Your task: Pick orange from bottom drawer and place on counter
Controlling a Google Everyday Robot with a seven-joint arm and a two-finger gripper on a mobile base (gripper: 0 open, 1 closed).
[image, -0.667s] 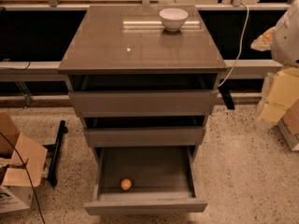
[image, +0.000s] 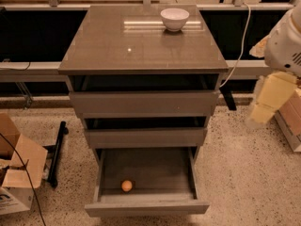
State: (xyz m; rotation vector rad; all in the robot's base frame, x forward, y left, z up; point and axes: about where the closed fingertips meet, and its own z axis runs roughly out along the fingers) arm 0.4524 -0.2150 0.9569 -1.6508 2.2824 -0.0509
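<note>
The orange (image: 126, 186) lies on the floor of the open bottom drawer (image: 146, 206), near its front left. The two shallower drawers above are pulled out a little. The counter (image: 122, 46) is the glossy grey-brown top of the cabinet. My gripper (image: 269, 100) hangs as a pale cream piece under the white arm (image: 287, 39) at the right edge. It is well to the right of the cabinet, at the height of the upper drawers, far from the orange. It holds nothing that I can see.
A white bowl (image: 174, 19) stands at the back right of the counter. Cardboard boxes (image: 16, 173) and a black stand (image: 56, 152) sit on the speckled floor to the left. A white cable (image: 241, 41) hangs right of the cabinet, and a box (image: 291, 121) stands at the right edge.
The arm and gripper at the right edge have shifted slightly left. The orange, drawers and bowl have not moved.
</note>
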